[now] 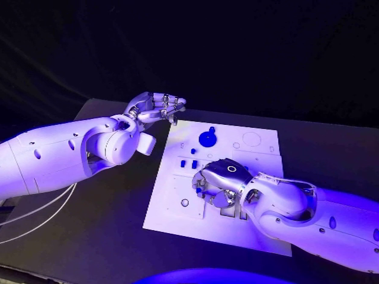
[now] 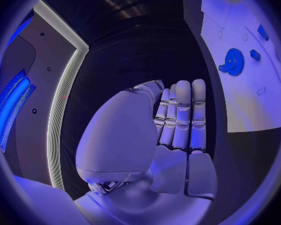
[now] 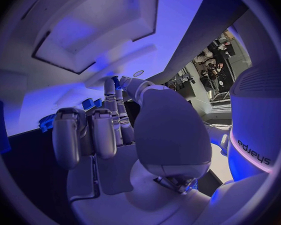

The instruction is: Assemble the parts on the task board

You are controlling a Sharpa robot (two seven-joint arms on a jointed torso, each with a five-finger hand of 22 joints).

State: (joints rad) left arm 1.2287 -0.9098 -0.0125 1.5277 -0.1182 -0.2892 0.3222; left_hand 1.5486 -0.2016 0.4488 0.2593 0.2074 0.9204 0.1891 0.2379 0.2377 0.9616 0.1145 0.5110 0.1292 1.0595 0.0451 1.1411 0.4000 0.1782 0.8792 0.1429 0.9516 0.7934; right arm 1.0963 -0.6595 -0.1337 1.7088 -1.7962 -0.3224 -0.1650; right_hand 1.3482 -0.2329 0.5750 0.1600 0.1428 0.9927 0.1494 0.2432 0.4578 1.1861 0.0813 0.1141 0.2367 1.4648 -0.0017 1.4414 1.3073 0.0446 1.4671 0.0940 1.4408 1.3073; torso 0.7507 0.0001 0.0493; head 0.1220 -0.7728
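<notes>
Right now the left hand (image 1: 156, 107) hangs above the black table (image 1: 87, 236), just off the far left corner of the white task board (image 1: 177, 219). Its fingers (image 2: 183, 110) lie straight and side by side in the left wrist view, with nothing between them and the thumb; it holds nothing and touches nothing.

The right hand (image 1: 219, 180) is down over the middle of the board, palm toward the plate. In the right wrist view its fingers (image 3: 109, 92) reach to the board's surface beside a raised rectangular block (image 3: 90, 30), and something small and blue (image 3: 116, 80) shows at their tips. Whether that piece is pinched or only touched, I cannot tell; the head camera also shows it at the fingertips.

Counting what shows of the blue parts from the head view: one round gear (image 1: 206, 139) lying flat near the far end of the board, one tiny piece (image 1: 193, 151) just beside it, and two small upright pegs (image 1: 183, 163) side by side a little nearer, right at the edge of the right hand, besides the piece at its fingertips. The gear also appears in the left wrist view, well apart from the left hand. More pieces may lie under the right hand; that much is hidden.
</notes>
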